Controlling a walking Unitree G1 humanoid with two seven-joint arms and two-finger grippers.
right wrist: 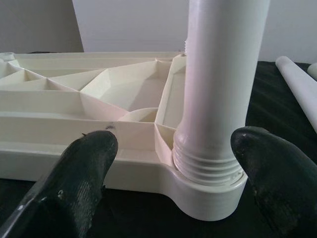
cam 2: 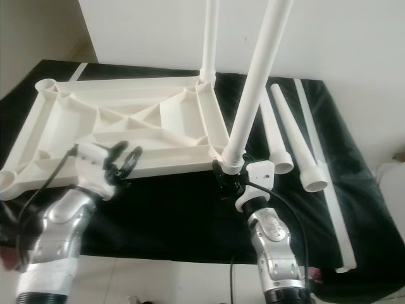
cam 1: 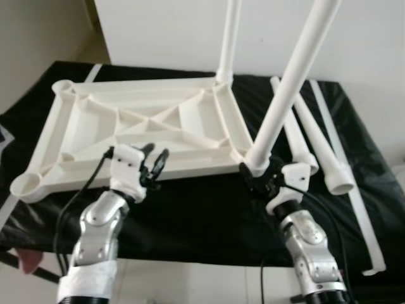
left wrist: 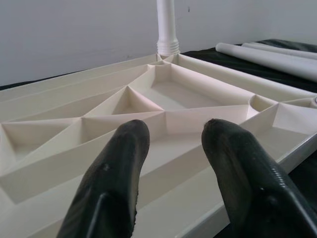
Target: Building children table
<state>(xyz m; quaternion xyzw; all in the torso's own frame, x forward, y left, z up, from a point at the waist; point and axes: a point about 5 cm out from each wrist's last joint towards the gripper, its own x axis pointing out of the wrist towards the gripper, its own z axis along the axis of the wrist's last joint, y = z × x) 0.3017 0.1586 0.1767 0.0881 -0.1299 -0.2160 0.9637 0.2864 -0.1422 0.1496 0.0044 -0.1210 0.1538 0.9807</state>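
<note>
Flanking upright leg [right wrist: 223,89], right claw [right wrist: 173,173] open

Bright, even indoor light with soft shadows. The white wall [cam 1: 164,31] and the white table frame [cam 1: 145,126] look slightly washed out against the black bench cover [cam 1: 202,215]. Head views are mildly soft. In the wrist views, the black fingers [left wrist: 114,178] close to the lens are blurred.
</note>
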